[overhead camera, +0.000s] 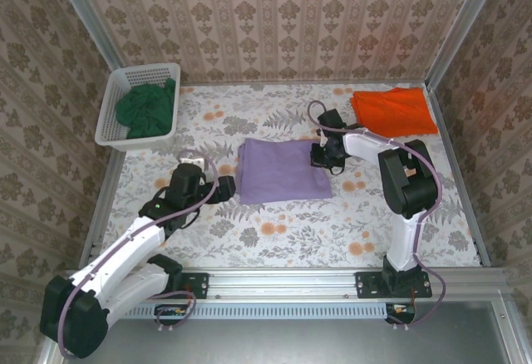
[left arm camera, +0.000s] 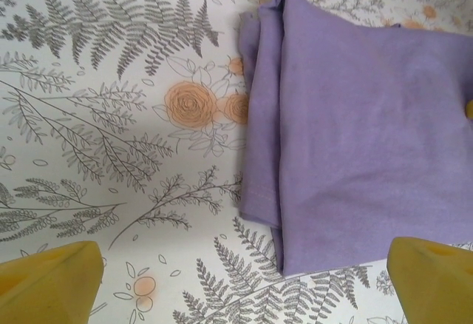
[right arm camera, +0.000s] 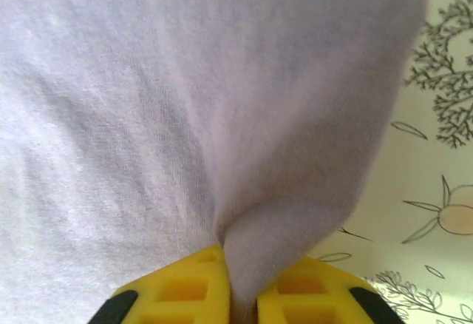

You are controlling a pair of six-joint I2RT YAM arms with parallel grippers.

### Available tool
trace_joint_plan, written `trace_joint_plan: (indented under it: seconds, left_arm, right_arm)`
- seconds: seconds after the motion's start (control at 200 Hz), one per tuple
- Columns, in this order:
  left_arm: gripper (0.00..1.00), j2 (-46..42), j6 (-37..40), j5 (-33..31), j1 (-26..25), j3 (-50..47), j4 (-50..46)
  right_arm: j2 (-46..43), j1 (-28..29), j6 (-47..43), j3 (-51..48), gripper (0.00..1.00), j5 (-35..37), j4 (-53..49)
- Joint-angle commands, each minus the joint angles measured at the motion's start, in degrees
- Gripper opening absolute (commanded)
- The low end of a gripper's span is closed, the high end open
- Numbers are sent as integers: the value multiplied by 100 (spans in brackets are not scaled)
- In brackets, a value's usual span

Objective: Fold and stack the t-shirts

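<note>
Three tees in view on the floral table. Lilac-purple t-shirt lies folded flat mid-table, between the two arms. Orange t-shirt sits folded at the far right corner. White basket at far left holds the dark green t-shirt, bunched up. Right gripper is clenched on a pinched fold at the purple tee's right edge. Left gripper is released, jaws spread wide at the tee's left edge, holding nothing.

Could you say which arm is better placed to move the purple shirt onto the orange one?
Probably right: the right gripper pinches the purple shirt's edge nearest the orange shirt; the left gripper is open.
</note>
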Motion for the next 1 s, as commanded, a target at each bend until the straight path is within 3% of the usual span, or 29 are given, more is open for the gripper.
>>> trace_joint_plan:
  seconds: [0.0, 0.27, 0.73, 0.995]
  left_arm:
    - [100, -211, -10, -53, 115, -145, 115]
    - [100, -677, -182, 12, 218, -315, 54]
    - [100, -1082, -358, 33, 324, -497, 100]
    - [100, -1043, -441, 107, 321, -554, 204]
  right_arm:
    - [113, -10, -151, 366, 2, 72, 227]
    - [361, -278, -1203, 1547, 0, 1567, -375]
    - [-132, -791, -2626, 2601, 0, 3325, -1100]
    - [-294, -1203, -3055, 2914, 0, 3551, -982]
